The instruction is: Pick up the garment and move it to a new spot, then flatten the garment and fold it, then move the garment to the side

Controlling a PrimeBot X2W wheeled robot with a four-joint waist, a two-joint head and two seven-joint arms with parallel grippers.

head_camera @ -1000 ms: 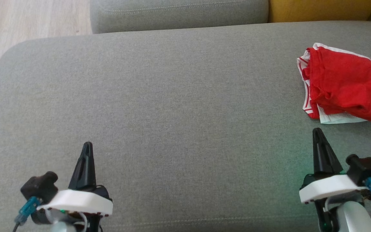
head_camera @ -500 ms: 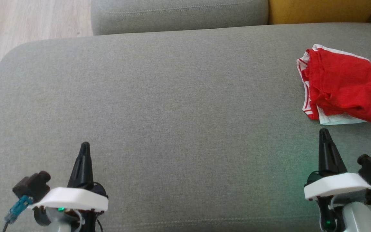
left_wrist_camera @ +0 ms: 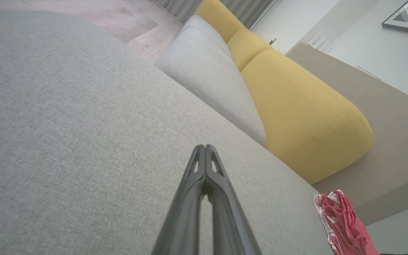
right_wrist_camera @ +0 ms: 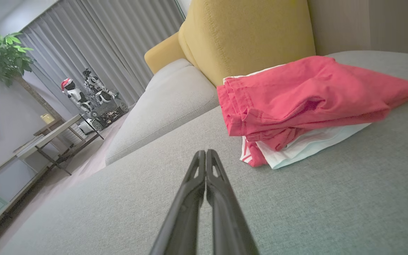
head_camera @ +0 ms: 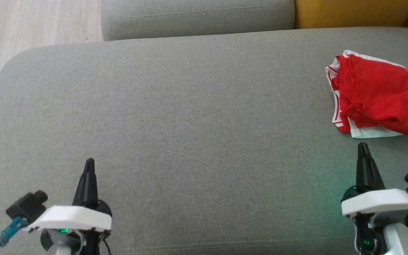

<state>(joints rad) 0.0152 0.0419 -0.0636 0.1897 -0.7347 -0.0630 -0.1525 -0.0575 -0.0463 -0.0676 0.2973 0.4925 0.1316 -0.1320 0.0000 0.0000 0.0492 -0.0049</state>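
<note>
Left hand (head_camera: 89, 162) and right hand (head_camera: 362, 146) have moved slightly apart.

Seat cushion (head_camera: 190, 124): grey woven upholstery cloth, matt, with a fine visible weave and a stitched seam near the front edge. Back cushion (head_camera: 197, 16): same grey cloth. Yellow cushion (left_wrist_camera: 296, 106): woven cloth, matt, slightly grainy. Garment (head_camera: 377, 95): thin red cloth, matt, creased, with white striped trim. Left gripper (head_camera: 89, 163) and right gripper (head_camera: 362, 146): dark plastic with a dull sheen. Wrist housing (head_camera: 71, 217): smooth white plastic. Floor (head_camera: 37, 24): pale wood-look boards, smooth, low sheen.
</note>
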